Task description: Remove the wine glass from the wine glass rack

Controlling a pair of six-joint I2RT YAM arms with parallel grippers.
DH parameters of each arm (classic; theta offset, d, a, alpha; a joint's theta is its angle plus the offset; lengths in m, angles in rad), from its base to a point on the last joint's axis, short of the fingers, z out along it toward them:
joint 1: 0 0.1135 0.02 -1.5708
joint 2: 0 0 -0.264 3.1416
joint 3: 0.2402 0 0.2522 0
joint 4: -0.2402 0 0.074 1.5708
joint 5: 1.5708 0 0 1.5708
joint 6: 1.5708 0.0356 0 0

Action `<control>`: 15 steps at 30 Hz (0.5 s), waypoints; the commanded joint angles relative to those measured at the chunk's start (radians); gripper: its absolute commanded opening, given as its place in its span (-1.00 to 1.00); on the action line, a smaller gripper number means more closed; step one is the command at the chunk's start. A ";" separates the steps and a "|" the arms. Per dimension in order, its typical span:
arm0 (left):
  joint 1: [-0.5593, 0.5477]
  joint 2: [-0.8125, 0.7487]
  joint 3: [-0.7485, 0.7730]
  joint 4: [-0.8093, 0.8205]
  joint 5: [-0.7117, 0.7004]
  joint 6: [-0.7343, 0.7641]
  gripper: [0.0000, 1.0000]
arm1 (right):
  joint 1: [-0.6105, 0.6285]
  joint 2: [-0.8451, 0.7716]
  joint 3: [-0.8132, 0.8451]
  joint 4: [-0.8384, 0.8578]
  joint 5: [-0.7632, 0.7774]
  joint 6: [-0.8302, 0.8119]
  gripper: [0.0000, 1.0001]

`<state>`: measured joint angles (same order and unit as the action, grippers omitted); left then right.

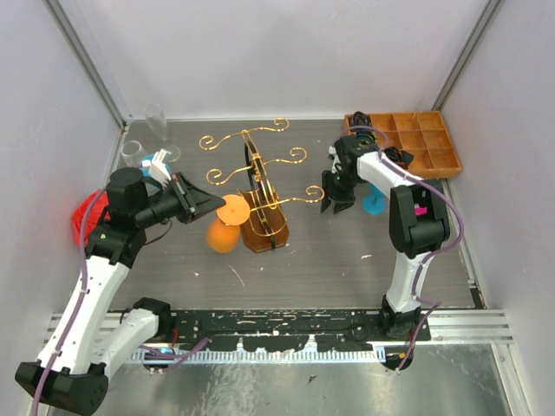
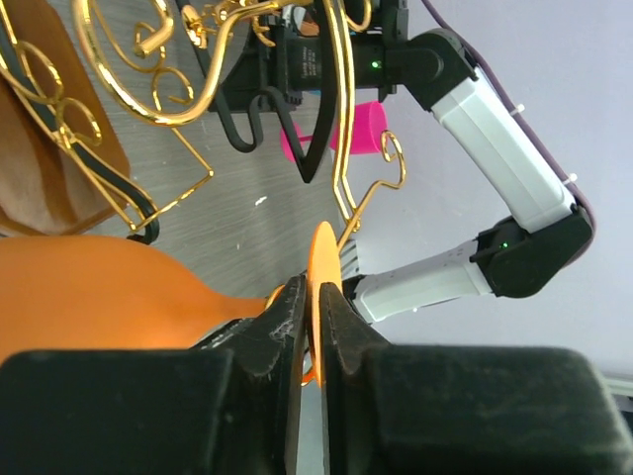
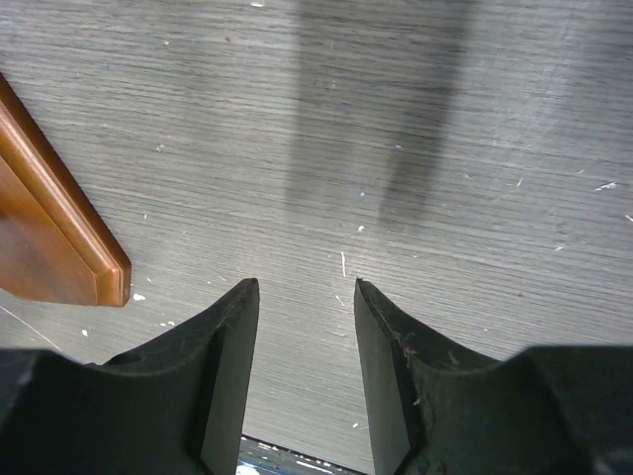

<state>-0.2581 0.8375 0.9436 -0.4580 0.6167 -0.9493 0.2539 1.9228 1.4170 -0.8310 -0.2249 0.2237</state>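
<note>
wine glass [image 1: 224, 236], orange, hangs by its foot from a low arm on the left of the wine glass rack [image 1: 263, 227]. left gripper [image 2: 313, 302] is nearly closed, pinching that thin foot edge-on. dragged across the wire, the foot could snag and tip the rack. right gripper [image 3: 302, 287] hovers half open over the table, holding nothing. compartmented tray [image 1: 453, 166], far right: contents unclear.

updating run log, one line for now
left gripper: pinching wine glass foot | wine glass: on wine glass rack | right gripper: open, empty
</note>
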 commanded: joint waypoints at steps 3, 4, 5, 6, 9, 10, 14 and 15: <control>-0.004 0.014 -0.004 0.053 0.082 -0.024 -0.58 | -0.023 -0.065 0.002 0.010 -0.024 -0.004 -0.03; -0.003 0.016 -0.004 0.054 0.088 -0.026 -0.54 | -0.024 -0.065 0.001 0.011 -0.025 -0.004 -0.03; -0.003 0.019 -0.004 0.054 0.095 -0.026 -0.51 | -0.028 -0.066 0.000 0.010 -0.027 -0.006 -0.03; -0.003 0.023 -0.004 0.053 0.100 -0.025 -0.50 | -0.030 -0.067 0.001 0.009 -0.026 -0.006 -0.03; -0.003 0.030 -0.002 0.052 0.117 -0.018 -0.77 | -0.038 -0.076 0.004 0.005 -0.024 0.001 -0.04; -0.003 0.030 0.001 0.042 0.116 -0.011 -0.91 | -0.040 -0.083 0.004 0.006 -0.027 0.003 -0.05; -0.004 0.016 0.040 -0.028 0.066 0.038 -1.00 | -0.042 -0.117 0.026 -0.005 -0.034 0.011 -0.04; -0.003 0.013 0.056 -0.051 0.051 0.056 -1.00 | -0.042 -0.126 0.036 -0.011 -0.033 0.011 -0.04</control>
<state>-0.2581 0.8684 0.9447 -0.4431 0.6762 -0.9489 0.2165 1.8954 1.4155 -0.8322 -0.2386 0.2245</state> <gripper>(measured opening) 0.015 0.479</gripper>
